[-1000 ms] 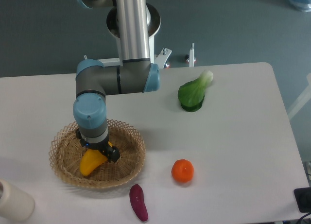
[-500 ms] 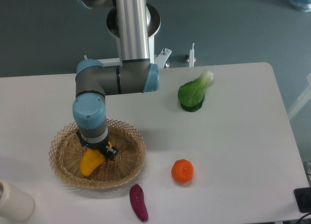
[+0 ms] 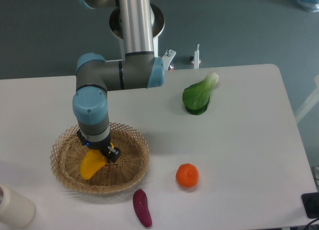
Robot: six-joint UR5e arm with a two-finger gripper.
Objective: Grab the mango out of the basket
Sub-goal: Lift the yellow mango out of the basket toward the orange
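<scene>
Now: the gripper [image 3: 99,152] has its fingers pinched onto the mango [image 3: 90,163], down inside the basket [image 3: 134,140].

Starting at the far left, a pale cylinder [image 3: 14,206] sits at the table [image 3: 249,140] corner. Next comes the wicker basket, with the yellow-orange mango tilted over its floor, upper end clamped between the dark fingertips (whether its lower end touches the weave, I cannot tell). The arm's blue wrist stands upright right above it. Just in front of the basket rim lies the purple eggplant [image 3: 142,207]; further right the round orange [image 3: 187,175]; then the green bok choy [image 3: 198,95] toward the back, well apart from the rest.
</scene>
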